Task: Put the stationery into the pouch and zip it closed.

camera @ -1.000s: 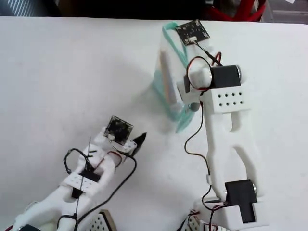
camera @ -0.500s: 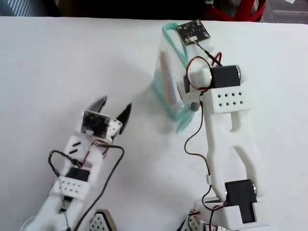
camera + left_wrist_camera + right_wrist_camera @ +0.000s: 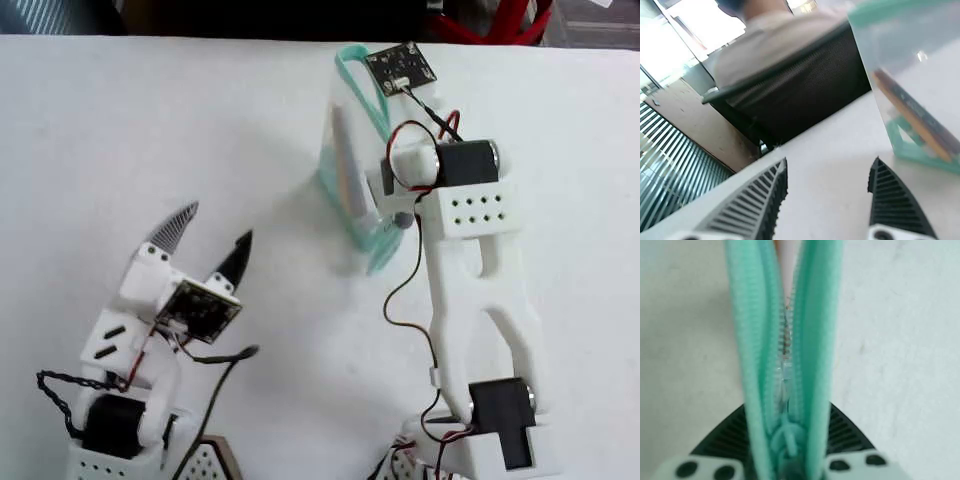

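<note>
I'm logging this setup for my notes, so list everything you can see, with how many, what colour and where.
pouch: one, clear with mint green trim, standing on edge at the far middle of the table
zipper: one, mint green, along the pouch's upper edge
stationery: count unclear, long orange and dark pieces, inside the pouch
table: one, white, under everything
chair: one, black mesh back, beyond the table's far edge
left gripper: one, black fingers on a white arm, open and empty, over the near left of the table
right gripper: one, black fingers on a white arm, closed on the pouch at the near end of the zipper
</note>
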`<move>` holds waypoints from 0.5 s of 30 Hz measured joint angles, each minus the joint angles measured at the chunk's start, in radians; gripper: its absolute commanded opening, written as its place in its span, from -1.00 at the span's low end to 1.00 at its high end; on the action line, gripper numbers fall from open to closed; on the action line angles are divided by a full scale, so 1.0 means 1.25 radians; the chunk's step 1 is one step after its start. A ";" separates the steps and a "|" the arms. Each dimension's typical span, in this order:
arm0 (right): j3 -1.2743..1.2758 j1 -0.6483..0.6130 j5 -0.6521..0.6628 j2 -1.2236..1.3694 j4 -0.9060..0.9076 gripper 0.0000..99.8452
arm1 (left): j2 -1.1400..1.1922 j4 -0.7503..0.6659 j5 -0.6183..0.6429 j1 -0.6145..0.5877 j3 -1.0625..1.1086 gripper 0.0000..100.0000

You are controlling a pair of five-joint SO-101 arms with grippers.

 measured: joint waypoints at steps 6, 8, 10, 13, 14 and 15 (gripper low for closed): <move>0.009 0.000 0.000 0.000 -0.002 -0.96 | -0.036 0.134 -0.025 -0.007 -0.026 -0.47; 0.011 0.000 0.000 -0.001 -0.002 -0.96 | -0.039 0.206 -0.027 -0.016 -0.085 -0.47; 0.012 0.000 0.000 -0.001 -0.005 -0.96 | -0.043 0.270 -0.029 -0.016 -0.156 -0.47; 0.012 0.000 0.000 -0.001 -0.006 -0.96 | -0.049 0.352 -0.029 -0.016 -0.274 -0.47; 0.012 0.000 0.000 -0.001 -0.009 -0.96 | -0.049 0.377 -0.029 -0.016 -0.304 -0.47; 0.014 0.000 0.000 -0.001 -0.011 -0.96 | -0.049 0.398 -0.029 -0.016 -0.324 -0.47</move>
